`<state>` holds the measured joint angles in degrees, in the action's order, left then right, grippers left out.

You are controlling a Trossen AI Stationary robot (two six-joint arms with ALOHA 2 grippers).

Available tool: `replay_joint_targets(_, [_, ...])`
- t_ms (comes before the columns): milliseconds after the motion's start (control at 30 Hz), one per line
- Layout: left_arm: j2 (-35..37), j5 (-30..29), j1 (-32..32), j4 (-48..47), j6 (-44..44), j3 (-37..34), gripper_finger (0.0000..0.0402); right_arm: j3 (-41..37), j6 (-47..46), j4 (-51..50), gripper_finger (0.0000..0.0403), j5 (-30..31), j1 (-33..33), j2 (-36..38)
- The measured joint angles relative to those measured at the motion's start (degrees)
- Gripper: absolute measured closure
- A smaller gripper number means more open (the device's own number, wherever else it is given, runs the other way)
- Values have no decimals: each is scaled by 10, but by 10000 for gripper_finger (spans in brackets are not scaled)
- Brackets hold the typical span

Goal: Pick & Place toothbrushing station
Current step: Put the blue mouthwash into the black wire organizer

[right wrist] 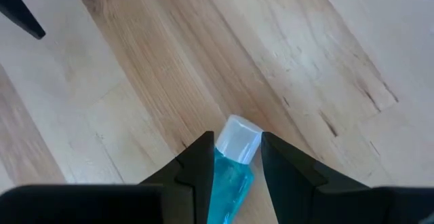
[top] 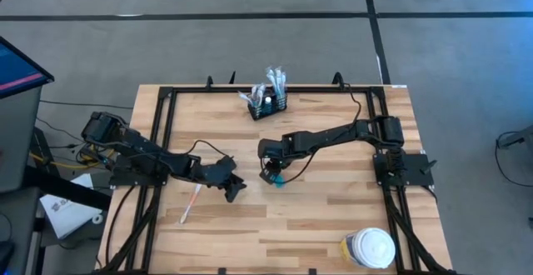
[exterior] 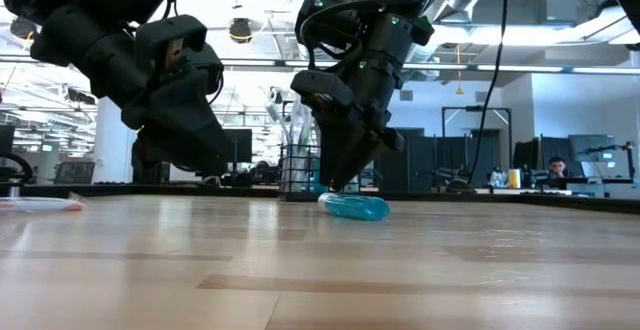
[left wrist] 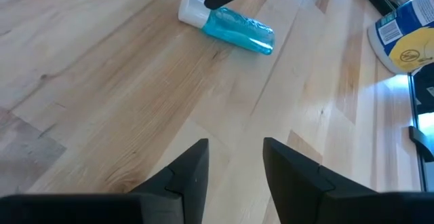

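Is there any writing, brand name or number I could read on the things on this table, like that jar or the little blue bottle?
No text here can be read.
Jar: its yellow and blue label carries print and a round symbol, too blurred to read.
Blue bottle: no label visible.
Toothbrushing station: its contents are too small to read.
Toothbrush: no readable marking.

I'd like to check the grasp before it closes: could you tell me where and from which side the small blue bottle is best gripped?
Grip the blue bottle across its body just below the white cap, coming from above. It lies flat on the table, so its narrow sides are free, and the right pincer already straddles it there, open. The left pincer waits nearby, open.
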<state>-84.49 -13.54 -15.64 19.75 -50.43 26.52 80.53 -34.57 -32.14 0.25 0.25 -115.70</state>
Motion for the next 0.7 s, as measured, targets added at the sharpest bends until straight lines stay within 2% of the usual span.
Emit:
replay_joint_targets(267, [0,0,0,0,0,0,266,0,-6,3,290,3,0,-27])
replay_joint_targets(333, [0,0,0,0,0,0,266,3,-6,32,290,1,0,-44])
replay_joint_targets(700, [0,1,0,5,2,0,266,5,18,15,296,0,0,-50])
